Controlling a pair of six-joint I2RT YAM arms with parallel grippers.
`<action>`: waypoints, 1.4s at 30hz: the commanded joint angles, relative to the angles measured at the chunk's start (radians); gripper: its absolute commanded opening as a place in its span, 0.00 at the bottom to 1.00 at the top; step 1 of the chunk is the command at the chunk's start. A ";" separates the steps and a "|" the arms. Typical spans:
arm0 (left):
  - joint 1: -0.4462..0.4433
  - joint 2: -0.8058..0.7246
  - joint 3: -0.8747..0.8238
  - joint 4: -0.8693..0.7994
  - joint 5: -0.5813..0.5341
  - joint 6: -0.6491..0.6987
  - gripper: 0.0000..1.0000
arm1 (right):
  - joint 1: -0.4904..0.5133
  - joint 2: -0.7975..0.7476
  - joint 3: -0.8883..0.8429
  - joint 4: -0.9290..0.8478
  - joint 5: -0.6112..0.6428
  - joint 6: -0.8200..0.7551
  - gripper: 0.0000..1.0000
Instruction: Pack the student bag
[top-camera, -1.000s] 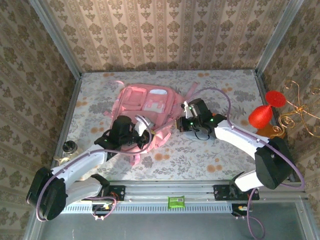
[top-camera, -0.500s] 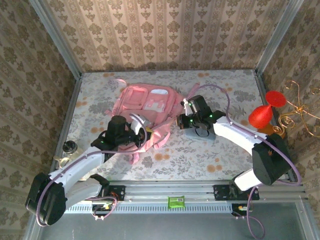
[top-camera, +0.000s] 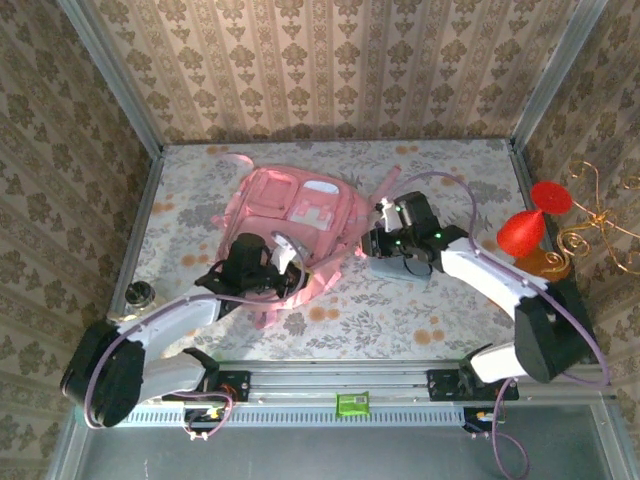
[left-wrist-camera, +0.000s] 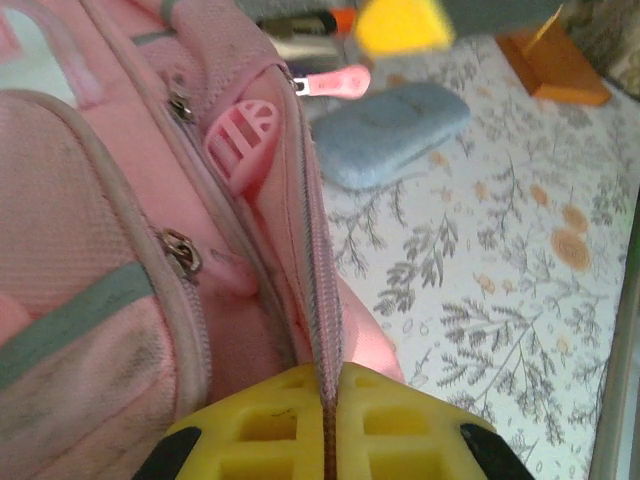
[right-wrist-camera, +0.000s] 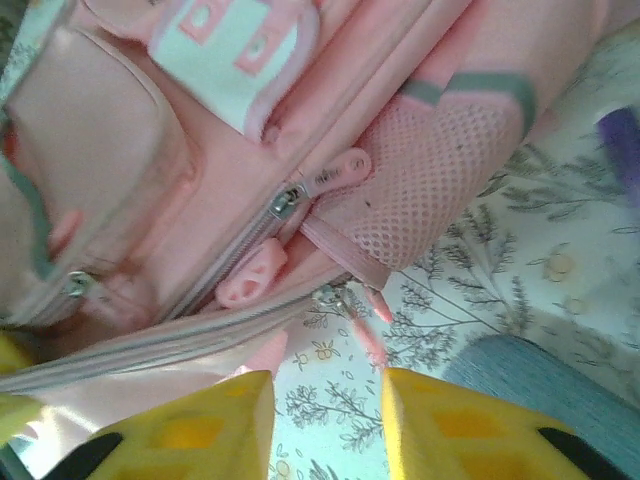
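The student bag (top-camera: 298, 212), a large pink backpack with white patches, lies in the middle of the table. My left gripper (top-camera: 287, 266) is at its near edge, and its yellow fingers (left-wrist-camera: 250, 425) are shut on the bag's zipper edge (left-wrist-camera: 322, 300). My right gripper (top-camera: 371, 244) stands open at the bag's right side. A pink zipper pull (right-wrist-camera: 366, 335) dangles loose just ahead of the gap between its fingers (right-wrist-camera: 190, 430). The student bag (right-wrist-camera: 300, 150) fills the upper part of the right wrist view.
A blue-grey pencil case (top-camera: 398, 268) lies on the table under my right arm, right of the bag; it appears again (left-wrist-camera: 388, 128). A small jar (top-camera: 140, 294) sits at the left edge. A red ornament (top-camera: 524, 230) and wooden stand (top-camera: 548, 262) are far right.
My right gripper has opened and let go of the zipper pull, drawing slightly right. The bag's near edge has shifted a little with my left gripper, which stays shut.
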 joint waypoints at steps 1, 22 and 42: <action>-0.026 0.032 0.023 0.049 -0.012 0.030 0.02 | -0.007 -0.093 -0.023 -0.015 0.072 0.012 0.39; 0.347 -0.233 0.071 -0.284 -0.423 -0.410 0.86 | 0.186 0.213 0.176 0.025 0.253 -0.083 0.56; 0.420 0.038 0.142 -0.258 -0.348 -0.441 0.91 | 0.079 0.494 0.470 -0.254 -0.011 -0.776 0.62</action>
